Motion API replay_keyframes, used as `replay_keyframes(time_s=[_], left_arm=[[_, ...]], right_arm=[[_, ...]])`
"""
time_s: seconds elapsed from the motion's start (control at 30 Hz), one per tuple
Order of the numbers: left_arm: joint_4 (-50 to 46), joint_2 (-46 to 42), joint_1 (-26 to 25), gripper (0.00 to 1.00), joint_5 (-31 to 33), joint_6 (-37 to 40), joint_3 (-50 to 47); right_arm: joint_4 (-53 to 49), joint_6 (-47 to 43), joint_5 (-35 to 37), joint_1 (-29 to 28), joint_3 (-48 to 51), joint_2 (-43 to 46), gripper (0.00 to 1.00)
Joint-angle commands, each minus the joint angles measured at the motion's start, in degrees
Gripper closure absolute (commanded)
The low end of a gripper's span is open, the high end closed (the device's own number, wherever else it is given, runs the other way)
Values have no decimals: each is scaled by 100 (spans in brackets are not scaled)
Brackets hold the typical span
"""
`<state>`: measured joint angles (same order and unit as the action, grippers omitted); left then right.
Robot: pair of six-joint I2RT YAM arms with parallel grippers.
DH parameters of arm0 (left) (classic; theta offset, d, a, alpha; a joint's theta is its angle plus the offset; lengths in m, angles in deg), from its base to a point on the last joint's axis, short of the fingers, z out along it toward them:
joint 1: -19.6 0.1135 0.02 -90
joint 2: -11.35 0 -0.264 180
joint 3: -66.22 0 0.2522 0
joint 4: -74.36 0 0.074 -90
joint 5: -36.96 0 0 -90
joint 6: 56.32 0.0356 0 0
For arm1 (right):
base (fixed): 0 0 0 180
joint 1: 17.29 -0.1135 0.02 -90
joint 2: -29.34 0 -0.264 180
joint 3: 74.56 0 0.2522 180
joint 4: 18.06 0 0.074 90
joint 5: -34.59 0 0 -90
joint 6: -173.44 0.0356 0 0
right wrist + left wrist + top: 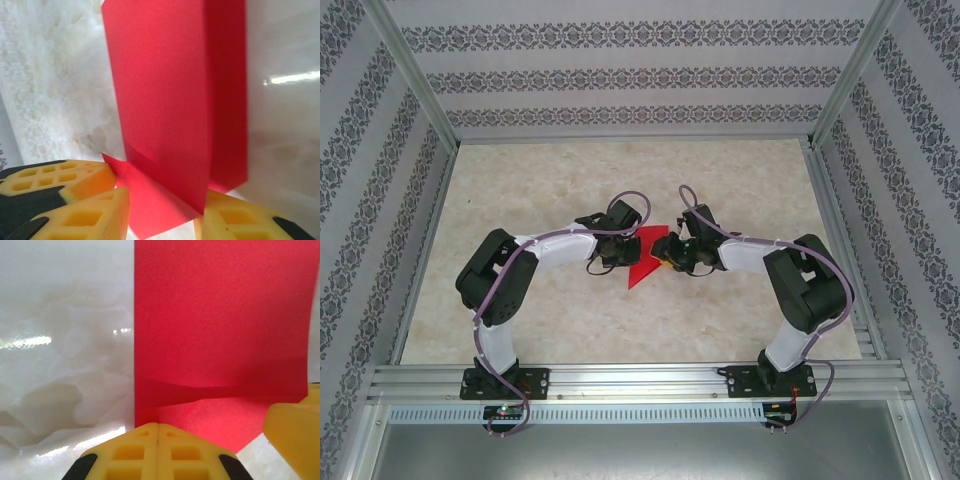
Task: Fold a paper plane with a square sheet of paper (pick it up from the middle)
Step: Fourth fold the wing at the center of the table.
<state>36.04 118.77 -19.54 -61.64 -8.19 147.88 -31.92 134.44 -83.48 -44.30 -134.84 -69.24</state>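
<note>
The square sheet of paper (642, 262) is bright red and partly folded, lying at the table's middle between both arms. In the left wrist view the sheet of paper (220, 330) spreads ahead with a creased flap nearest me. My left gripper (158, 426) is shut, its yellow tips resting on the paper's near corner. My left gripper (624, 250) comes in from the left. My right gripper (167, 194) is open, its fingers either side of the paper (165, 100), whose folded layer rises between them. My right gripper (669, 258) faces the left one; one of its fingers (295, 440) shows beside the paper.
The pale marbled tabletop (540, 190) surrounds the paper. Aluminium frame rails (620, 380) run along the near edge and up the sides. Patterned walls (630, 75) close in the back and sides.
</note>
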Motion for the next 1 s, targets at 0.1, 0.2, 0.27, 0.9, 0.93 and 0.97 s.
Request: replay_keyframes(time_s=[0.1, 0.2, 0.27, 0.9, 0.93, 0.97], left_arm=[[-76, 28, 27, 100, 77, -30, 101], [-66, 23, 55, 100, 60, -37, 92], [-67, 15, 77, 100, 50, -36, 100], [863, -1335, 468, 55, -810, 584, -827], [1004, -1424, 468, 50, -911, 636, -899], [1149, -1528, 468, 44, -996, 704, -982]], right_arm=[[823, 76, -575, -68, -4, -144, 63], [862, 51, -636, -68, 11, -202, 65], [855, 16, -639, -67, 11, -254, 66], [-804, 165, 402, 12, -287, 643, 99], [-837, 249, 447, 13, -274, 721, 99], [-870, 327, 490, 33, -270, 807, 99]])
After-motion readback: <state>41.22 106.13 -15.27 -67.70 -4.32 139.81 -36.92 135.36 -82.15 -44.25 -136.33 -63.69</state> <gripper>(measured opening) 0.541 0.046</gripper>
